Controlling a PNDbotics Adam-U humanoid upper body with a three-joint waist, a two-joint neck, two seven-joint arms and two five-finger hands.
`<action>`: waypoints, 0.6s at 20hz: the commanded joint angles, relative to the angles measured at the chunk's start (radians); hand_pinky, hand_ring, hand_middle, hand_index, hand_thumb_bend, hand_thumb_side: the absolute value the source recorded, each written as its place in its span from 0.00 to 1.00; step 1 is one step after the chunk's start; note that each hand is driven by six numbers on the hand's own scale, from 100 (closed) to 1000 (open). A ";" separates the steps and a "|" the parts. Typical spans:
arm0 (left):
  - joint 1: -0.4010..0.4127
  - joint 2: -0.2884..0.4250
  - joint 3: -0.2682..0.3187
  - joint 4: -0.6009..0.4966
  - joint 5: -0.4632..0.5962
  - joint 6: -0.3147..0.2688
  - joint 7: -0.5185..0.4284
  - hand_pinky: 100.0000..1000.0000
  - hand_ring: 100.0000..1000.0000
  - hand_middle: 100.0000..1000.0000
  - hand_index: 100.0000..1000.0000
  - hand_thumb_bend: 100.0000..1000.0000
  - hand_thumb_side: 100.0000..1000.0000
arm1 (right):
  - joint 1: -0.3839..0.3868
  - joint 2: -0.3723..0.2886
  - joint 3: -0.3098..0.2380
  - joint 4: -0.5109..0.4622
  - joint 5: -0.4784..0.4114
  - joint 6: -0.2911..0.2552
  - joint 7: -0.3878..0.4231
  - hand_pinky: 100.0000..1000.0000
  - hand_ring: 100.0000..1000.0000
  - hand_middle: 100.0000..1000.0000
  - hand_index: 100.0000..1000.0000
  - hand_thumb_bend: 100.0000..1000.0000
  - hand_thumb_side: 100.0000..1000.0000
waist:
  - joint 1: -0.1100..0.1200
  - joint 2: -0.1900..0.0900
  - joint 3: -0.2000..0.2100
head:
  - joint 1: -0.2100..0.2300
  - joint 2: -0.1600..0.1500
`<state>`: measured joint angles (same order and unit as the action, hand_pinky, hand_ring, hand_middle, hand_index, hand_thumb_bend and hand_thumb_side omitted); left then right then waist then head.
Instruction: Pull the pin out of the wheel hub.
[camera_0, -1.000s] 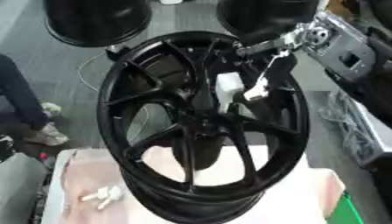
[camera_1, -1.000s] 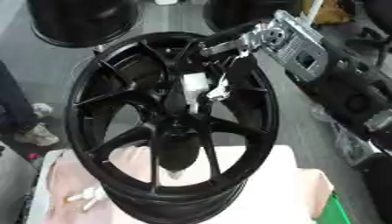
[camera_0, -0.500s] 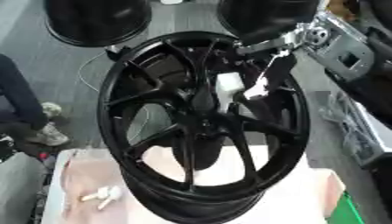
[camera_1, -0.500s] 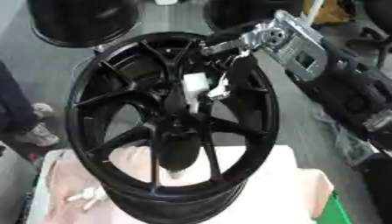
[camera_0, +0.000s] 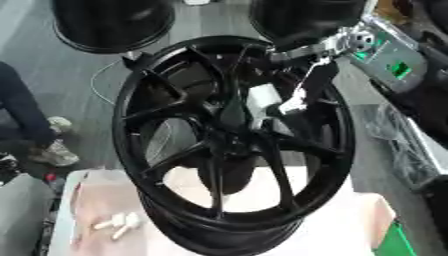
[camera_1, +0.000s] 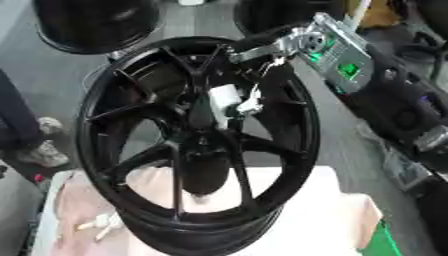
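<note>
A black multi-spoke wheel hub (camera_0: 227, 150) lies face up on a table covered with a pale cloth (camera_0: 350, 225). A white pin (camera_0: 261, 98) sticks out of the hub's centre. My right arm, silver at the wrist (camera_1: 302, 42), comes in from the upper right. Its dark hand (camera_0: 304, 87) is at the hub's centre, with fingers curled on the pin from the right and a dark thumb on the pin's left. The black hand is hard to pick out against the black spokes. My left hand shows in neither view.
Small white pieces (camera_0: 118, 226) lie on the cloth at the lower left, in front of the wheel. Two other black wheels (camera_0: 109, 22) stand on the floor behind. A person's leg and shoe (camera_0: 52, 152) are at the left. Dark equipment (camera_1: 402, 110) crowds the right side.
</note>
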<state>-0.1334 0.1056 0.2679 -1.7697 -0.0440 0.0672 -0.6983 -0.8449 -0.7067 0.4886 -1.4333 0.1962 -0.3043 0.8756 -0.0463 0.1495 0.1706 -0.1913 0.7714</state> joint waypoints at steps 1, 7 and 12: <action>-0.012 0.012 -0.003 -0.014 0.006 0.000 -0.003 0.72 0.47 0.61 0.74 0.00 1.00 | -0.020 -0.010 -0.007 0.001 -0.006 -0.033 0.031 0.16 0.24 0.51 0.65 0.17 0.40 | 0.002 -0.013 0.001 | -0.002 -0.001; -0.012 0.012 -0.004 -0.014 0.005 0.001 -0.003 0.72 0.47 0.61 0.74 0.00 1.00 | -0.007 -0.019 -0.016 -0.010 -0.005 -0.039 0.031 0.12 0.22 0.45 0.59 0.10 0.32 | 0.001 -0.012 0.001 | -0.002 -0.001; -0.012 0.012 -0.003 -0.014 0.004 0.001 -0.003 0.72 0.47 0.61 0.74 0.00 1.00 | 0.002 -0.033 -0.036 -0.026 -0.011 -0.027 0.030 0.08 0.20 0.42 0.56 0.06 0.27 | 0.000 -0.012 0.002 | -0.001 -0.001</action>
<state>-0.1335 0.1056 0.2678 -1.7697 -0.0439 0.0683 -0.6996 -0.8289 -0.7033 0.4721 -1.4405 0.1945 -0.3041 0.8759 -0.0489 0.1495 0.1723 -0.1916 0.7714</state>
